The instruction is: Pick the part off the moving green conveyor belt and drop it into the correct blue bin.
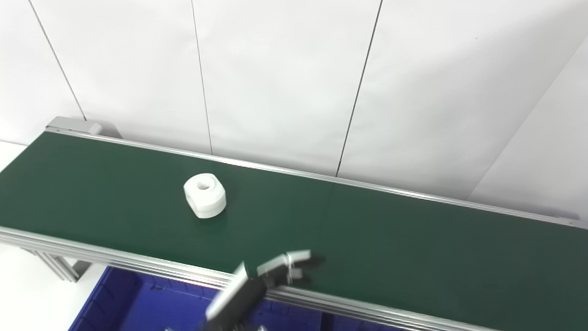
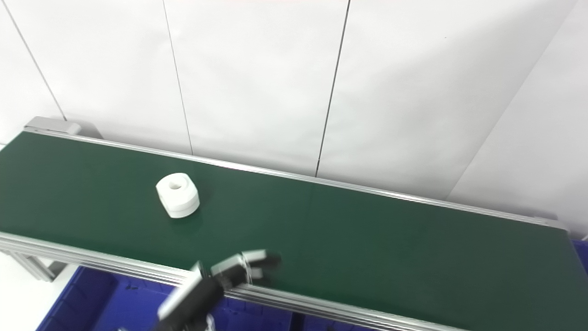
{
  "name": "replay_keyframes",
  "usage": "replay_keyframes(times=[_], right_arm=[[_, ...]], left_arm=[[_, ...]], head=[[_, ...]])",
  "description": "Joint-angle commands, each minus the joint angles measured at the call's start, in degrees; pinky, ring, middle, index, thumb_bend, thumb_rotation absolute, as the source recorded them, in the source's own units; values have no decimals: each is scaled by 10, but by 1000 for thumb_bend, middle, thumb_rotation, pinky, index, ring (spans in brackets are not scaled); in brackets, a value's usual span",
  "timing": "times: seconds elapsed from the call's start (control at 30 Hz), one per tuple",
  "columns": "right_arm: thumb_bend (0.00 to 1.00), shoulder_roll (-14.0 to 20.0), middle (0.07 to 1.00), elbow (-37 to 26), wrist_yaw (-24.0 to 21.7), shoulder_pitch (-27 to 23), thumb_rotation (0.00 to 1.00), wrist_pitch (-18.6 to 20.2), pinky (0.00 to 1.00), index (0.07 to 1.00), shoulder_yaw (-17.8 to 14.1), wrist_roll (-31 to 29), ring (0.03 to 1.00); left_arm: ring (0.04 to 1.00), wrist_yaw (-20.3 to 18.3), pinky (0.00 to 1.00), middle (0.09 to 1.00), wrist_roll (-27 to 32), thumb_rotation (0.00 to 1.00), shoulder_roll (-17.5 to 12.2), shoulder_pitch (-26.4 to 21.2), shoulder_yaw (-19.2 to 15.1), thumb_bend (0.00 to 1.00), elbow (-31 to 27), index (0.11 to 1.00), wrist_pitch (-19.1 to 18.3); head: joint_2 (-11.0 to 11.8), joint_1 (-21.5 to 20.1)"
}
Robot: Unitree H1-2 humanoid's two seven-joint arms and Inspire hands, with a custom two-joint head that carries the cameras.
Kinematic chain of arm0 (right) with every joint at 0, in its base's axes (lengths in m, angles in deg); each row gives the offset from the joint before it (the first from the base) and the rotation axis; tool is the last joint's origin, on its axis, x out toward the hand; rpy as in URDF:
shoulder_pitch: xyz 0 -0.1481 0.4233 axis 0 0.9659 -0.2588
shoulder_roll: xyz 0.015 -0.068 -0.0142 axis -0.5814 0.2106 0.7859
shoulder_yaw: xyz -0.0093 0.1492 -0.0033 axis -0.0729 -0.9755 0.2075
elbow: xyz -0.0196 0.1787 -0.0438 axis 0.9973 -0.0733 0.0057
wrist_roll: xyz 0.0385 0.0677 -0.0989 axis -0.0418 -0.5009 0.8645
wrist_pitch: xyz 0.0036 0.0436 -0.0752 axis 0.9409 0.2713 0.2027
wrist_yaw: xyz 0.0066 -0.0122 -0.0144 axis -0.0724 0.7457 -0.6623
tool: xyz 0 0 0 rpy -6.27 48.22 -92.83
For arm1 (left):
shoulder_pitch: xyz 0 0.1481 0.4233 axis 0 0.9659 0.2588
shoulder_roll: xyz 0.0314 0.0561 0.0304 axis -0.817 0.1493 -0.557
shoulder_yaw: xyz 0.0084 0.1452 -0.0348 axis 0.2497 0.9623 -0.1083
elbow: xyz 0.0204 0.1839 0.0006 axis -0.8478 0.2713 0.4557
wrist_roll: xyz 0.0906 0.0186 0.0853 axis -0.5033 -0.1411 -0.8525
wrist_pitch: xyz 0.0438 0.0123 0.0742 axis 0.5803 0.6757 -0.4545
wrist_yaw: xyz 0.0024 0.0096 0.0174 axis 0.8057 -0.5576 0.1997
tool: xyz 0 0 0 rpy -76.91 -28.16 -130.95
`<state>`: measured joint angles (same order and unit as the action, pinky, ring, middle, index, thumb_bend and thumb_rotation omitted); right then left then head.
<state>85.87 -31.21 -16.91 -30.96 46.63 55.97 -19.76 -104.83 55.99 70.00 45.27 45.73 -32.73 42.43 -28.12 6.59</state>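
Note:
A white round part (image 1: pixel 205 195) with a hole in its top lies on the green conveyor belt (image 1: pixel 390 239), left of the middle; it also shows in the right eye view (image 2: pixel 178 195). My left hand (image 1: pixel 287 269) reaches up over the belt's near rail, well to the right of the part and nearer to me. It is blurred, its fingers (image 1: pixel 296 255) stretch out to the right, slightly apart, and it holds nothing. It is not touching the part. My right hand is out of view.
A blue bin (image 1: pixel 138 303) sits below the belt's near aluminium rail (image 1: pixel 115 257) at the bottom left. A corner of another blue bin (image 2: pixel 581 250) shows at the right end of the belt. White wall panels stand behind the belt.

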Motion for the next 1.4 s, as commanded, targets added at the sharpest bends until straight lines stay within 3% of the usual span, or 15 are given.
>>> replay_keyframes(times=[0.0,0.13,0.33,0.57,0.73,0.97,1.2,1.37], right_arm=[[808,-4,1000,-14,5,0,1000,-30,1000,1000,-1,7,1000],[804,-4,1000,-14,13,-2,1000,-30,1000,1000,3,16,1000],[789,-6,1000,-14,19,-4,1000,-30,1000,1000,7,14,1000],[785,-11,1000,-14,19,-4,1000,-30,1000,1000,8,16,999],[761,-11,1000,-17,27,-4,1000,-30,992,1000,13,27,993],[756,-8,1000,-24,46,-3,1000,-30,971,1000,25,40,990],[769,-6,1000,-31,63,-1,1000,-30,964,1000,36,48,987],[772,-4,1000,-39,71,3,1000,-30,960,1000,42,51,981]], left_arm=[[840,-13,721,835,-9,380,-28,-47,-19,986,-31,792,-6],[868,-39,771,854,-32,274,-94,-143,-57,997,-36,811,-20],[921,-71,815,892,-79,224,-153,-244,-65,998,15,857,-7],[873,-97,808,857,-224,125,-218,-393,-26,1000,137,824,127],[875,-86,817,867,-302,137,-258,-470,47,1000,203,811,143],[885,-100,848,872,-350,180,-272,-547,131,1000,287,820,143],[862,-56,814,859,-386,167,-264,-605,223,1000,385,818,143],[863,-22,832,858,-411,167,-252,-625,261,1000,449,822,143]], head=[[-1,0],[-1,-2],[-3,-5],[-4,-9],[-5,-13],[-9,-17],[-13,-21],[-17,-24]])
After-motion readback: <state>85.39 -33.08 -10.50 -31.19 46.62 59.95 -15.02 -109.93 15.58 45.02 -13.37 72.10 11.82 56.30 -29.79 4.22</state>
